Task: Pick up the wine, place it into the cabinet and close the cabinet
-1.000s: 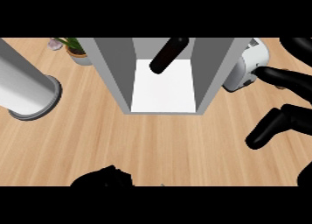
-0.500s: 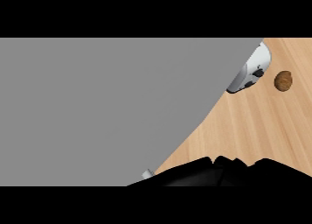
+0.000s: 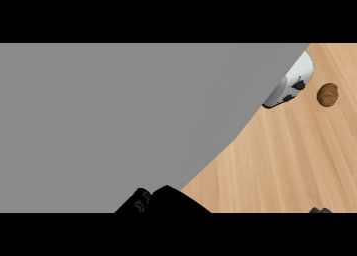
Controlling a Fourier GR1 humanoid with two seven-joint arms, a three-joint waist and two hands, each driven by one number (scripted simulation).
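Note:
A flat grey surface (image 3: 114, 125) fills the left and middle of the head view, from the top down to the lower edge. It hides the inside of the cabinet and the wine, so neither shows. A black shape that looks like my left hand (image 3: 162, 201) pokes up at the lower edge, in front of the grey surface. A small black tip, perhaps my right hand (image 3: 320, 210), shows at the lower right edge. How either hand is held cannot be made out.
The wooden counter (image 3: 284, 160) shows only on the right. A white appliance (image 3: 292, 82) lies at the upper right, partly behind the grey surface. A small brown round object (image 3: 328, 94) sits just right of it.
One second ago the open cabinet with the dark bottle inside, a steel pot and both hands showed. Since half a second ago grey covers most of the view, and the black shapes below have shrunk.

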